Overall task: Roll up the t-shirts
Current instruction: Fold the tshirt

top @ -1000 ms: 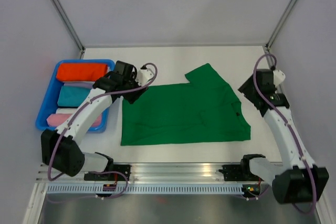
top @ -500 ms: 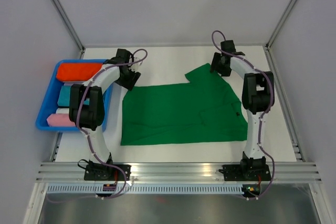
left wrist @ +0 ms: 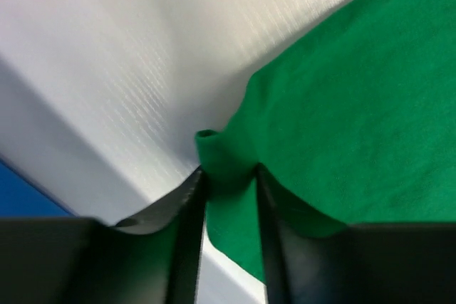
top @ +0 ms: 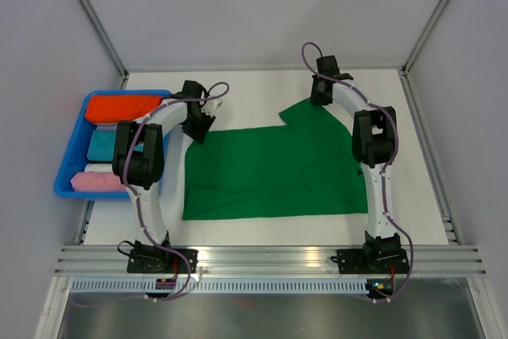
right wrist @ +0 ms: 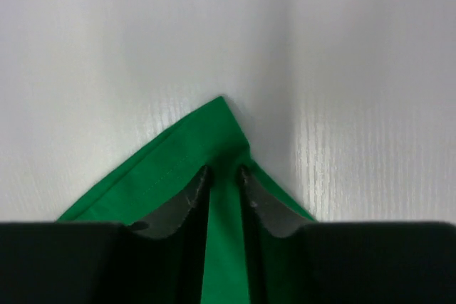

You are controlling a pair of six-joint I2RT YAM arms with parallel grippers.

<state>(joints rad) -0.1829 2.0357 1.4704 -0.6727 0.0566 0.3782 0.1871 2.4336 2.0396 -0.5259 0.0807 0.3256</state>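
Note:
The emerald-green t-shirt (top: 278, 168) lies spread flat on the white table, with one sleeve pointing to the far side. My left gripper (top: 200, 127) is at the shirt's far-left corner. In the left wrist view this gripper (left wrist: 228, 172) is shut on a puckered fold of the green cloth (left wrist: 356, 105). My right gripper (top: 320, 99) is at the tip of the far sleeve. In the right wrist view it (right wrist: 223, 170) pinches a ridge of the sleeve's corner (right wrist: 178, 154) between its two fingers.
A blue bin (top: 63, 176) stands at the left edge, holding an orange-red bundle (top: 123, 107), a teal bundle (top: 107, 144) and a pink one (top: 87, 182). A metal rail (top: 270, 263) runs along the near edge. Grey walls enclose the table.
Both arms have stretched out to the far side, the left to the shirt's corner and the right to the sleeve tip. Both sets of jaws have narrowed onto the cloth.

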